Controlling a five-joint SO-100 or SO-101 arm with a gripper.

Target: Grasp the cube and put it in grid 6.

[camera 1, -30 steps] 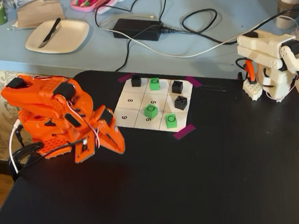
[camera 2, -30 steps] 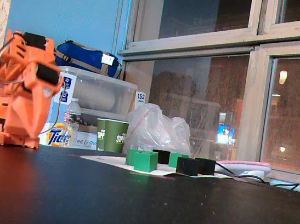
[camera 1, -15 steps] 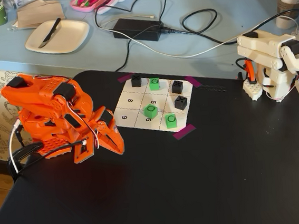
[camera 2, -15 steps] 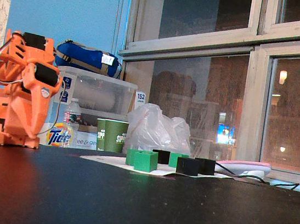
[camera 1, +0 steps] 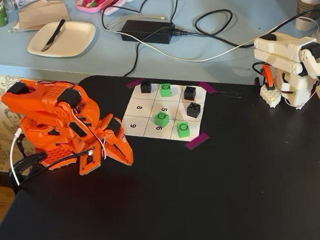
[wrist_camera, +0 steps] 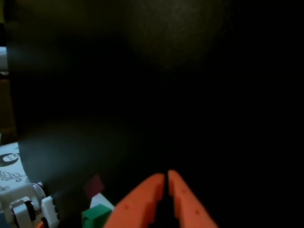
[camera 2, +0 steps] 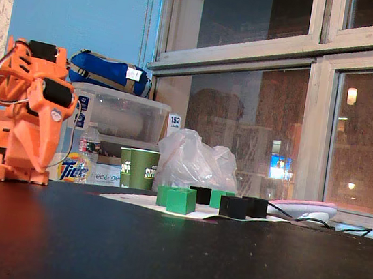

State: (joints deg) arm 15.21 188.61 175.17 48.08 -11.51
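Orange arm (camera 1: 58, 124) folded low at the left of the black table (camera 1: 213, 205) in a fixed view, pincer (camera 1: 118, 152) pointing down at the table surface, well apart from the white board (camera 1: 135, 122). In the wrist view, pincer (wrist_camera: 166, 178) narrowed to a thin slit with the two orange fingers (wrist_camera: 142, 204) nearly meeting at the tips, nothing between them, dark table filling most of the frame. On the board, three green cubes marked O: one (camera 1: 165, 89) in the far row, one (camera 1: 161, 119) at the middle beside the printed 5, one (camera 1: 183, 129) at the near right corner by a strip of purple tape (camera 1: 197, 141). Cell printed 6 (camera 1: 158, 128) adjoining the 5 cell, partly covered by the middle green cube, which lies across the line between the two. Three black cubes marked X: one (camera 1: 145, 88) at the far left of the board, two (camera 1: 190, 93) (camera 1: 193, 110) along the right column. White second arm (camera 1: 291, 67) parked at the right edge of the table. In another fixed view from table height, orange arm (camera 2: 24, 118) at the left, green cubes (camera 2: 180, 200) and black cubes (camera 2: 234, 207) clustered on the board at the centre.
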